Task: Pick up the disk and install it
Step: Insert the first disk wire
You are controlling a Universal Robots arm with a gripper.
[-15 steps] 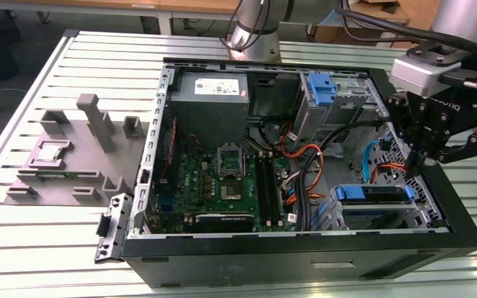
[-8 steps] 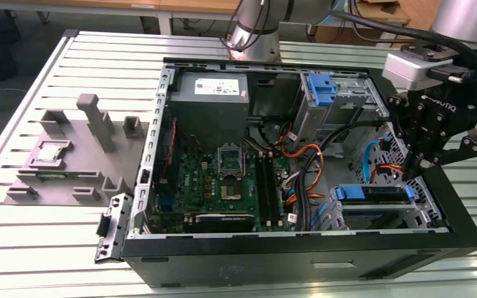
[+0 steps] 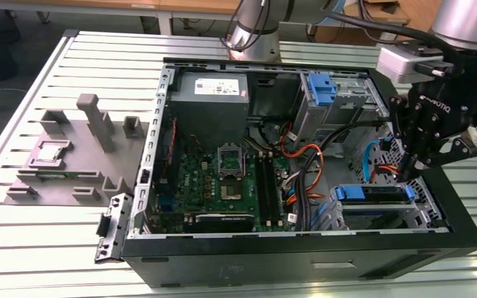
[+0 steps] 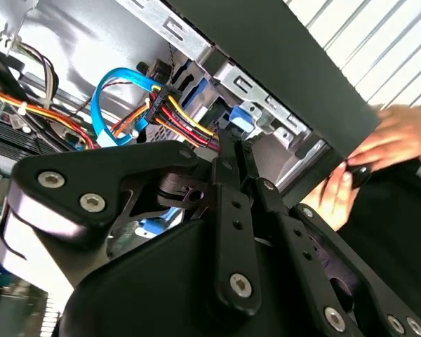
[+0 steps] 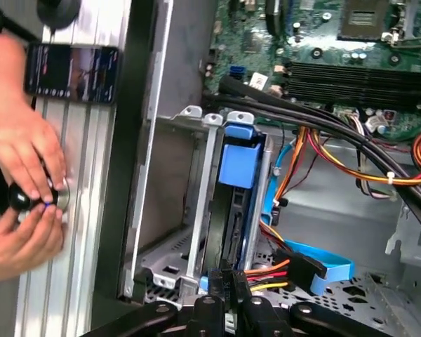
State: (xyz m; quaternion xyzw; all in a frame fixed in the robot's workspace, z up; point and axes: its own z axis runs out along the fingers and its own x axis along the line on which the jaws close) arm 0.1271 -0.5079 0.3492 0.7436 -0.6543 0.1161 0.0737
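1. The gripper [image 3: 412, 171] hangs inside the open computer case [image 3: 305, 261], just above the drive bay, its fingers drawn narrow with power wires between them.
2. The disk [image 5: 233, 210] sits on edge in its metal cage [image 5: 196, 210], blue bracket [image 5: 238, 163] outward (seated, I judge, since it fills the slot squarely).
3. Coloured power wires [image 5: 270, 274] and a blue data cable [image 5: 323, 263] lie beside the bay.
4. A person's hands [image 5: 24, 182] work a small knob on the slatted table [image 5: 77, 232] outside the case.
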